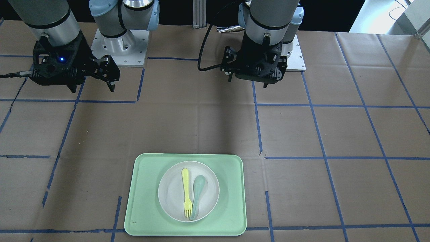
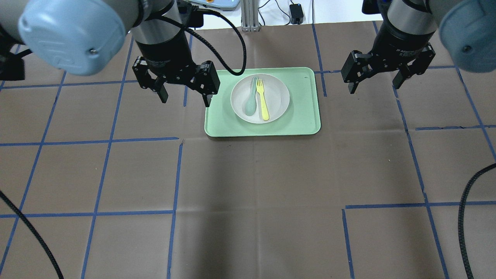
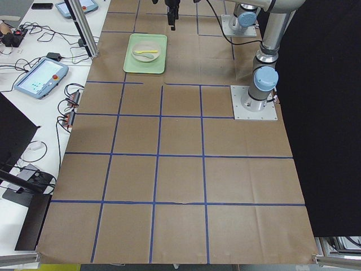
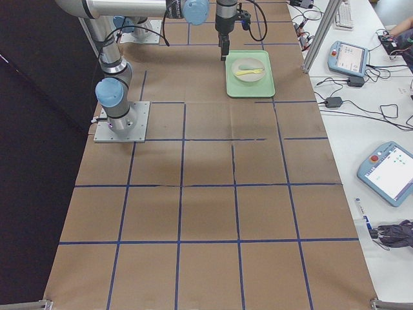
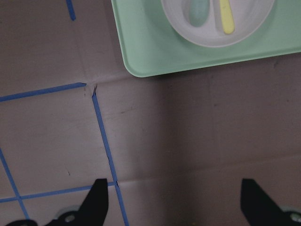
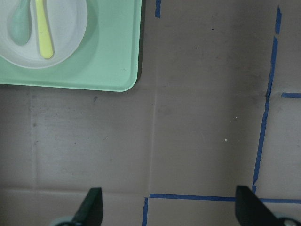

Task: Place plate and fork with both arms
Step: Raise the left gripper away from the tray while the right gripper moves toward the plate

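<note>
The off-white plate (image 2: pixel 277 97) sits in the middle of the mint-green tray (image 2: pixel 302 116). The pale-yellow fork (image 2: pixel 263 100) lies on the plate beside a grey-green spoon (image 2: pixel 251 102). My left gripper (image 2: pixel 185 100) hangs open and empty above the table, just off the tray's left edge. My right gripper (image 2: pixel 374 87) hangs open and empty to the right of the tray. The left wrist view shows the fork (image 5: pixel 225 16) and plate (image 5: pixel 211 40) at the top edge. The right wrist view shows the fork (image 6: pixel 43 33) at the top left. Neither gripper touches anything.
The table is covered in brown paper with blue tape lines (image 2: pixel 176 174). Both arm bases (image 1: pixel 117 47) stand at the robot's side of the table. Black cables (image 2: pixel 465 209) trail at the near corners in the overhead view. Teach pendants (image 4: pixel 390 171) lie off the table.
</note>
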Controlling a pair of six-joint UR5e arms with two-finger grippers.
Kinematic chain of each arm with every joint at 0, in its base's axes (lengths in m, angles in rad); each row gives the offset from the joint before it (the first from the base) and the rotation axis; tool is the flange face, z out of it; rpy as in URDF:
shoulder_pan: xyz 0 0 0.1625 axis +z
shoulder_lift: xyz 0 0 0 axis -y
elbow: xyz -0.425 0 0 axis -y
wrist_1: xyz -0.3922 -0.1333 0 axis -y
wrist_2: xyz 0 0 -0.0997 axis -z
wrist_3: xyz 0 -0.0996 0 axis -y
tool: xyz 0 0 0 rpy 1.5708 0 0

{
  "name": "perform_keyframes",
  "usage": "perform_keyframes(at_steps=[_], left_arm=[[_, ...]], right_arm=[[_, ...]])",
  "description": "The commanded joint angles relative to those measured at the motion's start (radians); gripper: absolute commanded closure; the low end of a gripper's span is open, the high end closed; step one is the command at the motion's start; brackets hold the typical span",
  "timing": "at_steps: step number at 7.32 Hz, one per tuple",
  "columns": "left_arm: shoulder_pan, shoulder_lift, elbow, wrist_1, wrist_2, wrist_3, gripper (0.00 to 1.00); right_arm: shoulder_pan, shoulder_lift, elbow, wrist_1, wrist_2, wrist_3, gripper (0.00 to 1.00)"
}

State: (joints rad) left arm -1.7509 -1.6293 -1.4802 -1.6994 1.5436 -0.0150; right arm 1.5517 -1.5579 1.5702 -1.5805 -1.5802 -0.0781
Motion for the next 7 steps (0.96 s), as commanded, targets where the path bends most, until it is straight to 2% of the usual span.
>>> perform_keyframes(at_steps=[1,3,4,5,7], left_arm=[[0.121,0.193,-0.203,0.000,-0.002,0.047,0.00],[0.171,0.224,-0.248,0.004,-0.004,0.047,0.00],[0.169,0.195,-0.226,0.010,-0.005,0.046,0.00],[0.169,0.197,-0.226,0.013,-0.011,0.046,0.00],[0.169,0.195,-0.216,0.021,-0.016,0.046,0.00]], right_arm=[[0.002,0.015,-0.004,-0.032,0.012,0.011,0.00],[0.008,0.059,-0.004,-0.093,0.012,0.053,0.00],[0.034,0.093,-0.021,-0.120,0.016,0.090,0.00],[0.089,0.151,-0.072,-0.124,0.003,0.112,0.00],[0.207,0.341,-0.242,-0.122,0.002,0.242,0.00]])
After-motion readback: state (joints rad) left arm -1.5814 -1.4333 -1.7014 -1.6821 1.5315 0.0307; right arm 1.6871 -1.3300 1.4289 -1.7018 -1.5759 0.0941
